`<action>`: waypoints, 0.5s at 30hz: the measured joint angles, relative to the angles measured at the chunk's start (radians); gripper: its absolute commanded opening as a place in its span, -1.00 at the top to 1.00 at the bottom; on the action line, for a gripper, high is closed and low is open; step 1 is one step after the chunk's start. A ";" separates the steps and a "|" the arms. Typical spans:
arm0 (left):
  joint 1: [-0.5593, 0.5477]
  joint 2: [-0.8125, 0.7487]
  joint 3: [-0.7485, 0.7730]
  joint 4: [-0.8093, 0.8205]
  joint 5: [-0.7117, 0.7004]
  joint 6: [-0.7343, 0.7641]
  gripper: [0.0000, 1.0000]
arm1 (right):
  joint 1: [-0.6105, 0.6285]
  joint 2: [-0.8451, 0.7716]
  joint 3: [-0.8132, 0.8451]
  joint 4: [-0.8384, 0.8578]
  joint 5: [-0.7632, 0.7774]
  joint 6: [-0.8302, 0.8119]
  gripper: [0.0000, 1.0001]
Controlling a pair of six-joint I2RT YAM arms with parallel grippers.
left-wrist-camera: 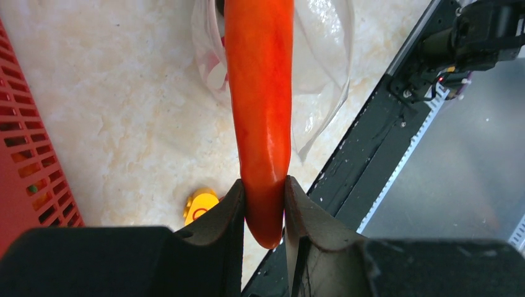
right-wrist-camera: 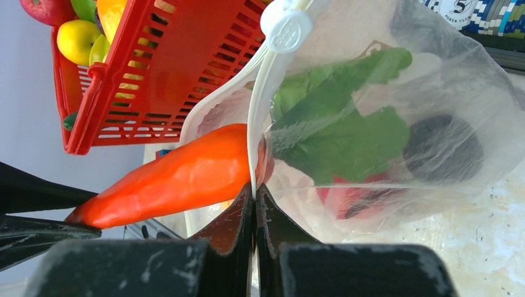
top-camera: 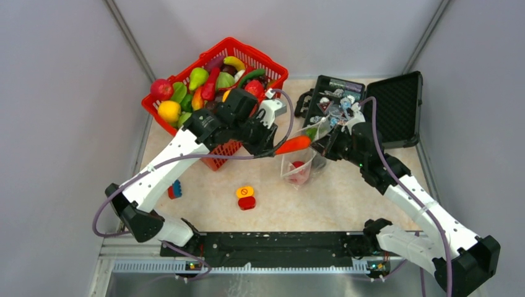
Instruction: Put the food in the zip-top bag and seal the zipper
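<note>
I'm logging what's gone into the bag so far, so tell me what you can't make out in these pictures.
Zip-top bag contents, right wrist view: a red shape and a dark shape blurred by crinkled film; unidentifiable.
Carrot, left wrist view: far end cut off by the top edge.
Black case contents, top view: too small to tell.

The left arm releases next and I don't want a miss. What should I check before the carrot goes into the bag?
1. Left gripper shut on carrot: ok.
2. Right gripper pinching zipper, bag held up: ok.
3. Bag mouth open: ok.
4. Carrot's far end at the mouth: ok.
5. Carrot fully inside: not ok.
6. Room beside the food inside: cannot tell.
</note>
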 measured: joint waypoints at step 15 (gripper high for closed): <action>-0.054 0.122 0.002 0.103 0.000 -0.122 1.00 | 0.000 0.000 0.000 0.015 -0.021 0.009 1.00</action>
